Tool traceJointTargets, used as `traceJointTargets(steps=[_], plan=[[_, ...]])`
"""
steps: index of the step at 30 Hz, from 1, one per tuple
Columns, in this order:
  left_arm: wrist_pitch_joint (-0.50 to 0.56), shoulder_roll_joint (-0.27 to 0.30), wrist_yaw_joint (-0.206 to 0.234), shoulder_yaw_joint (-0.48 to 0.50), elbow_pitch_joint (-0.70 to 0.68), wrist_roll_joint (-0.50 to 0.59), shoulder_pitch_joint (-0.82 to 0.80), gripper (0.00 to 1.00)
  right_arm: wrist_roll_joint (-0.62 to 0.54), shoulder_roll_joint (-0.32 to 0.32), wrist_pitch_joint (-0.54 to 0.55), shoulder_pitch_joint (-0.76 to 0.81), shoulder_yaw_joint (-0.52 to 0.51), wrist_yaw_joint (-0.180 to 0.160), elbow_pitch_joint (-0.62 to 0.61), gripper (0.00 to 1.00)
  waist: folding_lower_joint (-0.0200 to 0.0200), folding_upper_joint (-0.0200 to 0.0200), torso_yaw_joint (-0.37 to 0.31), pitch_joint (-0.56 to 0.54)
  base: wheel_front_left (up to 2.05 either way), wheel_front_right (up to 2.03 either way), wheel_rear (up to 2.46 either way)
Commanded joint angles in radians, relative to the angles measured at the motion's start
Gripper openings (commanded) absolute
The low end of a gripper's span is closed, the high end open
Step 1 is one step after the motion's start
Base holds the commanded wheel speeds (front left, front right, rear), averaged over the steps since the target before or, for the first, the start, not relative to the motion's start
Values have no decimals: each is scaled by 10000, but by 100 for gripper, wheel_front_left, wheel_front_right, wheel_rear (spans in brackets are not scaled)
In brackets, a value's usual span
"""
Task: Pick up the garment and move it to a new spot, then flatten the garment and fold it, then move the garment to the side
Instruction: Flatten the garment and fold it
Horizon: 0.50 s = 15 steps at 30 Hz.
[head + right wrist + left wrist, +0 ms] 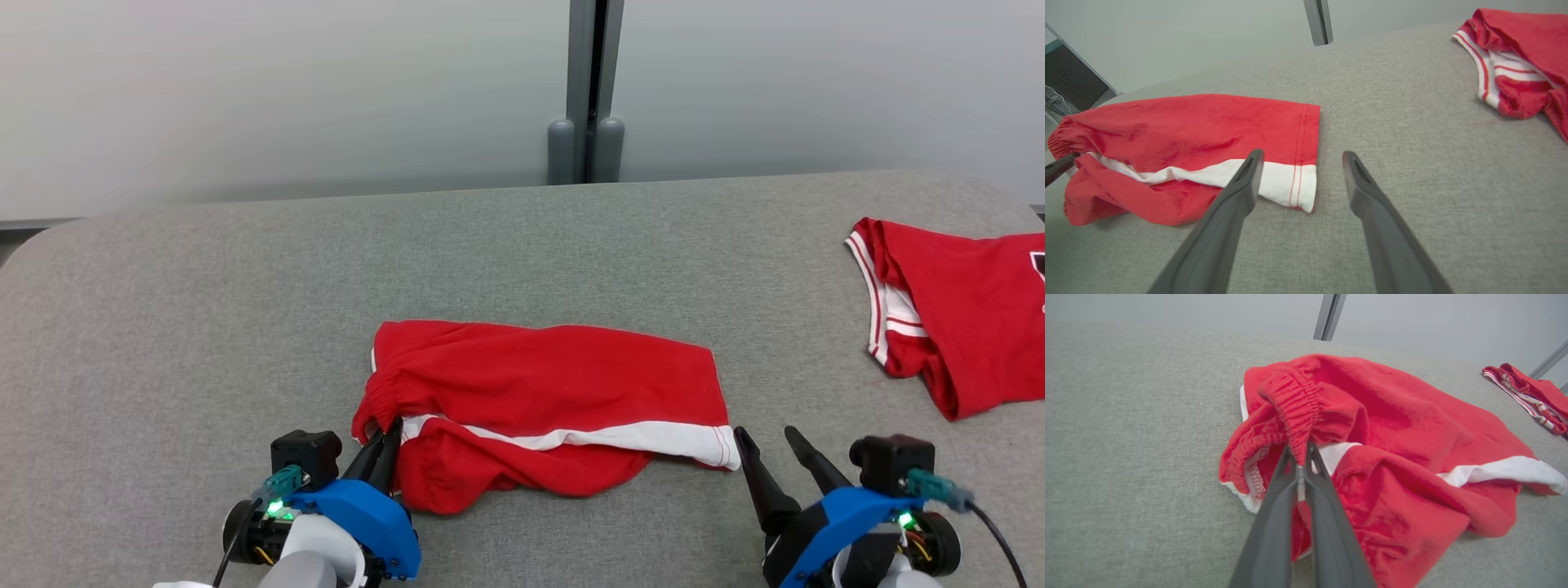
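Note:
The garment (pixel 555 384) is a pair of red shorts with a white stripe, lying folded on the grey table (pixel 245 310) near the front middle. My left gripper (pixel 390 431) is shut on the elastic waistband at the garment's left end; in the left wrist view the waistband (pixel 1294 404) is pinched between the closed fingers (pixel 1278 506). My right gripper (pixel 767 437) stands open just right of the garment's white hem (pixel 1290 183), not touching it, with bare table between its fingers (pixel 1241 192).
A second red garment with white and red trim (pixel 955 310) lies at the table's right edge. The grey padded table stretches bare to the left and back. A grey post (pixel 588 90) stands behind the table against a pale wall.

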Motion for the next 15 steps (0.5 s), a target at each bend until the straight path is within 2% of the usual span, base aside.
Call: traceJointTargets(steps=[1,5,9,10,11,13,15], plan=[[-33,108,-17,5,-160,-62,136,0,131,-14,454,-310,-177,1,295,100,0,0,76,81,0,0,0],[96,140,-16,-125,-423,-109,213,0,322,-7,1380,-1020,-291,1,1248,100,0,0,269,214,0,0,0],[155,91,-17,-267,-661,-147,162,0,478,-15,1516,-1480,-47,1,1999,100,0,0,481,312,0,0,0],[156,97,-18,-288,-707,-163,155,0,511,-17,1533,-1541,-26,1,2162,98,0,0,510,324,0,0,0],[159,106,-18,-322,-751,-179,148,0,547,-18,1557,-1617,-31,1,2357,88,0,0,539,335,0,0,0],[167,117,-18,-407,-815,-214,149,0,560,-13,1636,-1783,-24,1,2738,80,0,0,579,354,0,0,0],[177,120,-19,-488,-854,-217,162,0,534,-13,1669,-1916,45,1,3011,80,0,0,601,362,0,0,0]])
